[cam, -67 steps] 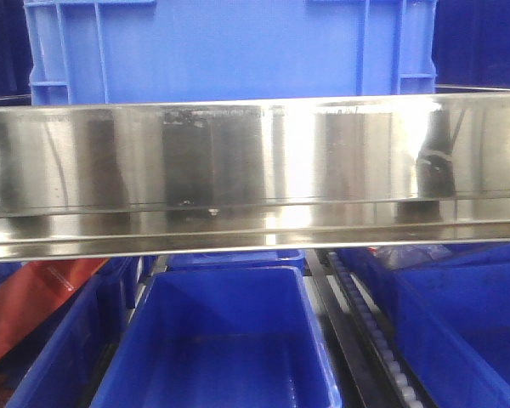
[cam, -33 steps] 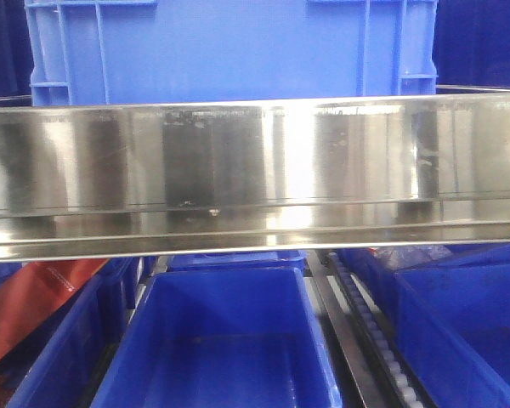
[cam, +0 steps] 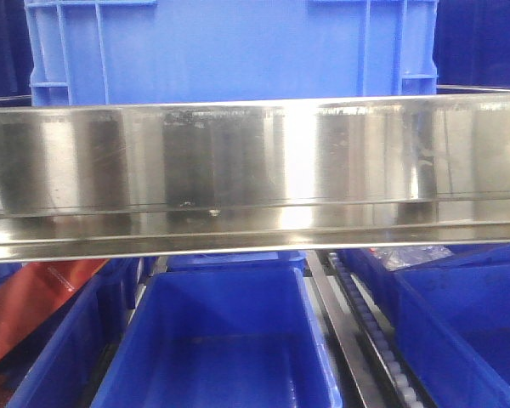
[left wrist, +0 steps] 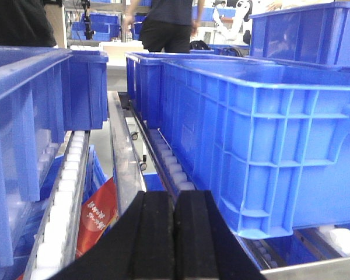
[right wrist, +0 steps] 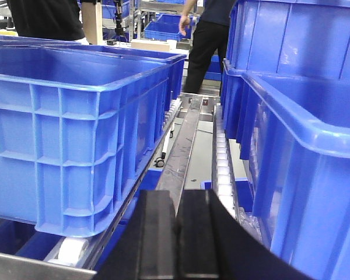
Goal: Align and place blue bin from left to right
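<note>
Both the left claw [left wrist: 175, 233] and right claw [right wrist: 176, 233] are closed, empty, flanking the blue bin [cam: 229, 51]. A one-sided push could skew it on the rollers [left wrist: 61, 204].

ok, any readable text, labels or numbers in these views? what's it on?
Red package under the roller track, left wrist view: white print, too blurred to read.
Same red package in the front view: no legible text.
Blue bin and the other crates: no labels or numbers visible.

Front view: one large blue bin [cam: 229, 51] above the steel rail [cam: 255, 170]; three smaller blue crates [cam: 225, 340] below it.
</note>
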`<control>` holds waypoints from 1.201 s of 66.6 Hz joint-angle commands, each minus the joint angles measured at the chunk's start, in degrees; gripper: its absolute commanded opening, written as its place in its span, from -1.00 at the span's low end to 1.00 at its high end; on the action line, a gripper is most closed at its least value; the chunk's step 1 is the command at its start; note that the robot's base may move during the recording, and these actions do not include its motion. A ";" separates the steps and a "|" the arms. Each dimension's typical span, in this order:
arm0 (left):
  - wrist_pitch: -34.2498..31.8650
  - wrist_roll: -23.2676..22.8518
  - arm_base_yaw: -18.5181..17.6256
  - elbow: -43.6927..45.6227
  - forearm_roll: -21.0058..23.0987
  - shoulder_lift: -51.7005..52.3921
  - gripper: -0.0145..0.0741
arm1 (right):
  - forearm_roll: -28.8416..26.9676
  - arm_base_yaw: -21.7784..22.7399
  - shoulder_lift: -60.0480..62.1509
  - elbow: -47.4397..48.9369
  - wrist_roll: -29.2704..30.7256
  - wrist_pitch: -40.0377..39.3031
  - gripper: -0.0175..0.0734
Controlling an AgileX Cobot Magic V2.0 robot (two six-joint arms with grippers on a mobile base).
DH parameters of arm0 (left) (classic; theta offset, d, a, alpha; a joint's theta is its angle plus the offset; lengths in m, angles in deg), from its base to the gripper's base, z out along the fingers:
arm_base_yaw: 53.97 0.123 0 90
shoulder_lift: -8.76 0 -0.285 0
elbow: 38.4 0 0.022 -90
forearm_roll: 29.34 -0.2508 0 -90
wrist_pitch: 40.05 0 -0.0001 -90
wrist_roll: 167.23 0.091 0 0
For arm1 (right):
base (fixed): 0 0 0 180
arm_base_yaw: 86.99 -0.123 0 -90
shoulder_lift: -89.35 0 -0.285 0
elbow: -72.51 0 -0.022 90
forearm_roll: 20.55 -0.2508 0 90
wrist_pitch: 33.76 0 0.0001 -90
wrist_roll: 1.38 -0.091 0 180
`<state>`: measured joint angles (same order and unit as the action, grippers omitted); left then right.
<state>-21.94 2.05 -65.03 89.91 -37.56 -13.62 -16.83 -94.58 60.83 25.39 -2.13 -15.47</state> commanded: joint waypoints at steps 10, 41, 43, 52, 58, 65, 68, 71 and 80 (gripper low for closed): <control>-1.20 -0.45 0.02 -0.14 -0.11 0.31 -0.92 | 0.66 0.26 0.18 -0.28 0.42 -1.81 -0.76; -11.23 13.42 14.55 -14.56 10.97 9.20 -0.92 | 0.66 0.26 0.18 -0.28 0.42 -2.05 -0.76; -12.99 13.42 14.86 -17.09 10.97 10.32 -0.92 | 0.66 0.26 0.18 -0.28 0.42 -2.05 -0.76; -18.10 13.42 14.72 -25.53 10.97 14.59 -0.92 | 0.66 0.26 0.18 -0.28 0.42 -2.05 -0.76; -14.92 13.42 14.72 -25.53 10.86 14.59 -0.92 | 0.66 0.26 0.31 -0.28 0.42 -2.05 -0.76; -14.53 13.42 14.72 -25.53 10.86 14.59 -0.92 | 0.66 0.26 0.31 -0.28 0.42 -2.16 -0.76; -14.65 13.42 14.72 -25.53 10.86 14.59 -0.92 | 0.66 0.26 0.31 -0.28 0.42 -2.16 -0.76; -14.65 13.42 14.72 -25.53 10.86 14.59 -0.92 | 0.66 0.26 0.31 -0.28 0.42 -2.16 -0.76; -14.65 13.42 14.72 -25.53 10.86 14.59 -0.92 | 0.66 0.26 0.31 -0.28 0.42 -2.16 -0.76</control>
<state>-35.89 15.17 -50.37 64.32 -26.96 0.64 -16.83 -94.58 60.83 25.25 -2.01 -16.04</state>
